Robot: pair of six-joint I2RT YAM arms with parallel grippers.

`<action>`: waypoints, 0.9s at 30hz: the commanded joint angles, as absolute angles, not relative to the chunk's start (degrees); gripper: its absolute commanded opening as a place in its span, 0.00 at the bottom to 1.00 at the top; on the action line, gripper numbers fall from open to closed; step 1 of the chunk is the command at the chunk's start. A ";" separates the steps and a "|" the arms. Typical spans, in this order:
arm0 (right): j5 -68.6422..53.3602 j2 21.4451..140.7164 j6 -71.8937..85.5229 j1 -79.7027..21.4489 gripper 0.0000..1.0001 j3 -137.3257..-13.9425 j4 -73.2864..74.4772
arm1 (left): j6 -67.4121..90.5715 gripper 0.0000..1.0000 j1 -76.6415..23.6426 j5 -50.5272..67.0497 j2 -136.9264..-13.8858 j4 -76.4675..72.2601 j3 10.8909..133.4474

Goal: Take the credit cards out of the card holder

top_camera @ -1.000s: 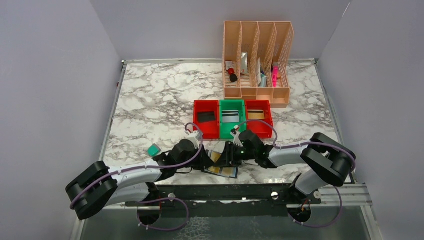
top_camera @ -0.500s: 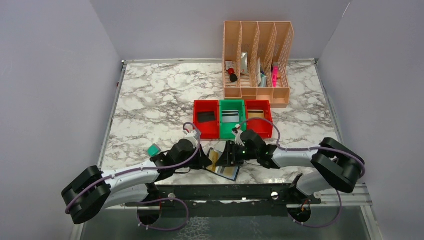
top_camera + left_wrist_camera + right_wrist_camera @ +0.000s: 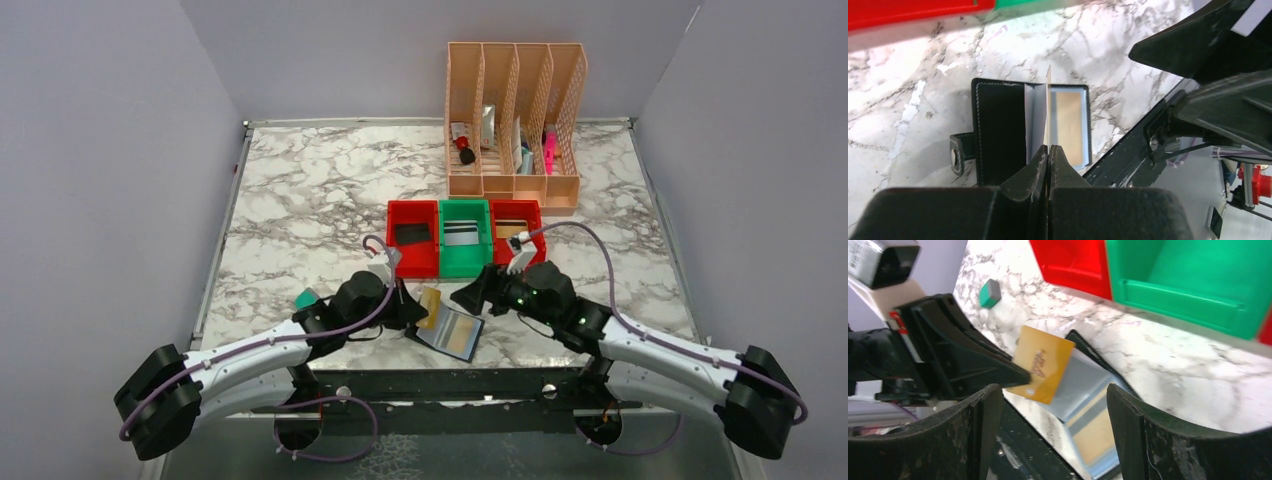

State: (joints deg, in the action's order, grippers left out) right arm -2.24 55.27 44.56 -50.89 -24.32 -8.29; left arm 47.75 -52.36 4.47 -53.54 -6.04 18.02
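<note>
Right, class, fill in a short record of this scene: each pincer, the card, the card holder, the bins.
left pincer: shut on the gold card
right pincer: open, empty, near the green bin
gold card: held on edge over the card holder
card holder: open on the marble table, another gold card in its pocket
bins: left red bin, green bin, right red bin in a row

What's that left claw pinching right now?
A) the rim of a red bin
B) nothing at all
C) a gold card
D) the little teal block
C: the left gripper is shut on the gold card, and the card holder lies open on the table.
</note>
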 commanded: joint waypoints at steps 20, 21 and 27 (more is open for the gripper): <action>-33.33 60.92 47.69 -40.08 0.74 -13.02 -36.94 | 48.00 0.00 -50.80 15.70 -53.16 -16.71 20.26; -33.87 61.90 48.50 -40.06 0.73 -12.72 -38.85 | 48.36 0.00 -50.60 16.49 -53.85 -17.50 20.13; -34.85 65.63 52.85 -40.07 0.63 -11.61 -47.33 | 49.86 0.00 -50.53 19.88 -56.38 -21.66 20.56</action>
